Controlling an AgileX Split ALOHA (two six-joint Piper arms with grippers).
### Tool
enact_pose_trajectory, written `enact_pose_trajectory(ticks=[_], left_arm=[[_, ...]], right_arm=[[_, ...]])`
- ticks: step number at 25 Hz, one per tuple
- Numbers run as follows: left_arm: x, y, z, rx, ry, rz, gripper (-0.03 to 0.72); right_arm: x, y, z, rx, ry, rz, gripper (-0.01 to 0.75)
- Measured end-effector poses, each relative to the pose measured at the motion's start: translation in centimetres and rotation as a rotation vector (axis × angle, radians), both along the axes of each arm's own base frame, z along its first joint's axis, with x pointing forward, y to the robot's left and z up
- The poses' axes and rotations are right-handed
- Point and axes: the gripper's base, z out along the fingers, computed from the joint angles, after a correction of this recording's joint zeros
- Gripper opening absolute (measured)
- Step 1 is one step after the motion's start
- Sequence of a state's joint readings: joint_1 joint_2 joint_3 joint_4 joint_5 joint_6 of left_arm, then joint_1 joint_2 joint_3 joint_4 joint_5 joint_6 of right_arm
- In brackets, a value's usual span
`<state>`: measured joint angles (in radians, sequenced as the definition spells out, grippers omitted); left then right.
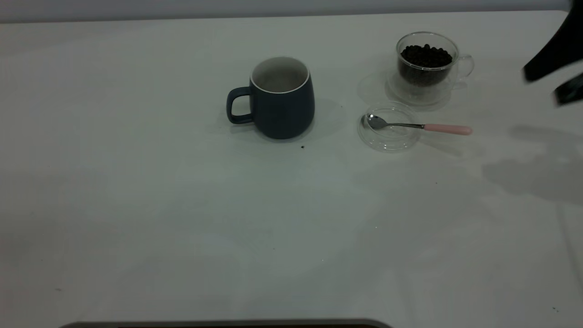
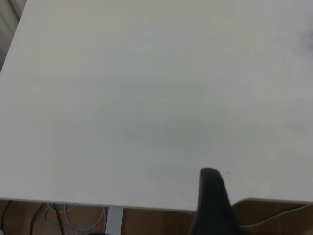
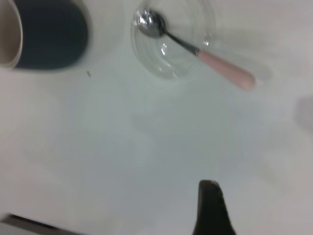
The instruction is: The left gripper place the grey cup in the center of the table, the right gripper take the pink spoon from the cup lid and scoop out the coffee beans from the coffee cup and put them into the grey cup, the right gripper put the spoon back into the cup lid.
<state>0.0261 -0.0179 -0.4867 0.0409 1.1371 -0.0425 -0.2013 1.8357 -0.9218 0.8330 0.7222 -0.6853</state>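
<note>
The grey cup [image 1: 282, 109] stands upright near the middle of the table [image 1: 182, 214], handle to the left, and looks bare inside. To its right the pink spoon [image 1: 410, 125] lies with its bowl in the cup lid [image 1: 387, 139] and its handle sticking out to the right. Behind the lid, the coffee cup [image 1: 426, 73] holds coffee beans [image 1: 426, 55]. My right gripper [image 1: 539, 86] hovers at the right edge, open and holding nothing. Its wrist view shows the spoon [image 3: 195, 49], the lid [image 3: 166, 71] and the grey cup [image 3: 49, 34]. My left gripper is seen only as one finger [image 2: 211, 196] over bare table near an edge.
A few tiny dark specks lie on the tabletop, one just in front of the grey cup [image 1: 302, 147]. The right arm's shadow falls on the table at the right [image 1: 537, 173]. The table's far edge runs behind the cups.
</note>
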Motion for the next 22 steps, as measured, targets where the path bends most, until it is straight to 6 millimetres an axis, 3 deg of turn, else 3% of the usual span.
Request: enact_pose_trajectory(ticks=[5,10,14,22], left_arm=[[0.0,0.0,0.0,0.000,0.000,0.000,0.569],[0.0,0.0,0.0,0.000,0.000,0.000,0.569],[0.0,0.0,0.0,0.001,0.000,-0.001,0.569],[0.0,0.0,0.0,0.003,0.000,-0.002,0.569]], right_arm=[[-3.9,1.5,8.2,-0.168,-0.035,0.057,0.547],[-9.1,2.0,13.3,-0.263,-0.066,0.068,0.548],[-13.1,2.2,14.6,-0.296,-0.108,0.083,0.548],[-20.5,2.2,13.6,-0.408,-0.204,0.093,0.548]])
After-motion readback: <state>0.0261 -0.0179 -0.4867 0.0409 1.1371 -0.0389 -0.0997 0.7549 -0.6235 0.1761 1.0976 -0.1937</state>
